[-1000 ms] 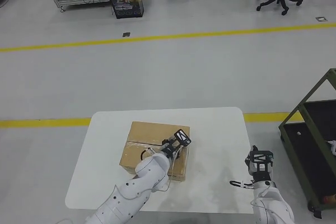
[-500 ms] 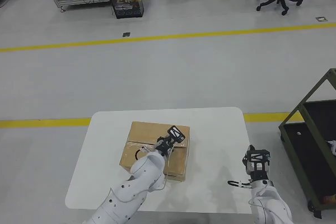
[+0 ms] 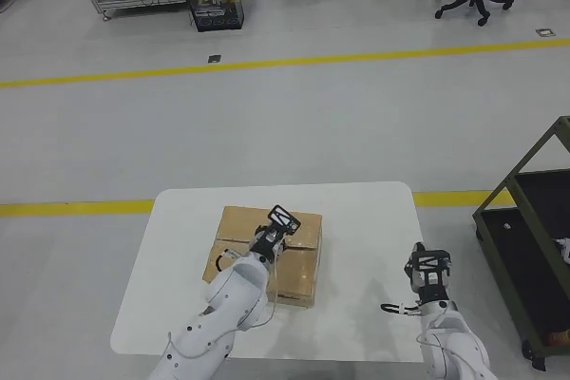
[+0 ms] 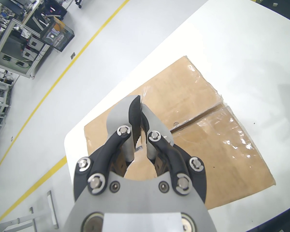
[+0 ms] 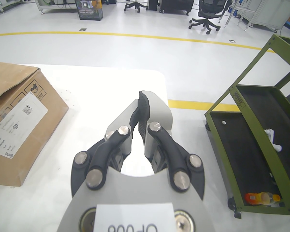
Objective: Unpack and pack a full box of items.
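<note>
The cardboard box (image 3: pixel 237 228) sits on the white table (image 3: pixel 361 218). Its top flaps are down, with glossy tape along the seam. The left gripper (image 3: pixel 281 218) hangs over the middle of the box's top, near the seam. Its fingers are pressed together, and they seem to pinch a thin strip of clear tape (image 4: pixel 143 91), though the film is hard to make out. The right gripper (image 3: pixel 429 258) hovers over the table well off the box's labelled side, fingers closed on nothing. A green cart (image 3: pixel 541 237) stands farther out on that same side of the box.
</note>
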Controlling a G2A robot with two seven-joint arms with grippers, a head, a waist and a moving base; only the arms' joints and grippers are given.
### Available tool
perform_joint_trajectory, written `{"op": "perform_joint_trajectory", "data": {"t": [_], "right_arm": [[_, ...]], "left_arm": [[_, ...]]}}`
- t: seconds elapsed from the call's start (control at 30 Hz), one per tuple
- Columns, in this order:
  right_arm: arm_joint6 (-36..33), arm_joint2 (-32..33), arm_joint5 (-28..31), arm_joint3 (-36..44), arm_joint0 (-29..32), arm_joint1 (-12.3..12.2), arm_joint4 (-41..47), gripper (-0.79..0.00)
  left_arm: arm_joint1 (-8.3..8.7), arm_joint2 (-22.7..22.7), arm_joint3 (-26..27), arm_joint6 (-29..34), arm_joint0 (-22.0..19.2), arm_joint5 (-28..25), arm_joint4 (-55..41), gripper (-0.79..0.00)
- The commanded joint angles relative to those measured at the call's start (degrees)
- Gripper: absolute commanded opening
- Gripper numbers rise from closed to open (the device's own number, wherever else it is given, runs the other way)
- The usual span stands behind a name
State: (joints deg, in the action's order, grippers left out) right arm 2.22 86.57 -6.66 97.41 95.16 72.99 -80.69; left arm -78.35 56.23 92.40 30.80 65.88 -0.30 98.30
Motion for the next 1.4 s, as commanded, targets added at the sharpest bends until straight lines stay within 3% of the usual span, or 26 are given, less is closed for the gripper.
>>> {"op": "perform_joint_trajectory", "data": {"t": [0.0,0.33,0.83,1.1,1.37], "right_arm": [[0.0,-0.2,0.2,0.0,-0.1,0.0,0.1,-0.785],[-0.4,-0.5,0.8,-0.3,-1.0,0.2,-0.4,-0.785],[0.6,-1.8,5.1,-0.5,-1.5,0.4,1.2,-0.785],[0.4,-2.4,5.5,-1.0,-1.8,0.4,0.5,-0.785],[0.5,-2.6,6.3,-1.1,-2.0,0.5,0.1,-0.785]], "left_arm": [[0.2,1.3,1.4,0.3,0.8,0.0,0.1,-0.785],[1.51,7.4,6.6,0.9,4.2,-3.3,5.3,-0.785],[3.58,20.4,10.4,-2.4,8.4,-9.1,7.6,-0.785],[4.52,26.6,13.5,-2.8,11.7,-9.8,10.5,-0.785],[4.63,28.7,14.4,-1.7,13.0,-7.1,11.8,-0.785]]}}
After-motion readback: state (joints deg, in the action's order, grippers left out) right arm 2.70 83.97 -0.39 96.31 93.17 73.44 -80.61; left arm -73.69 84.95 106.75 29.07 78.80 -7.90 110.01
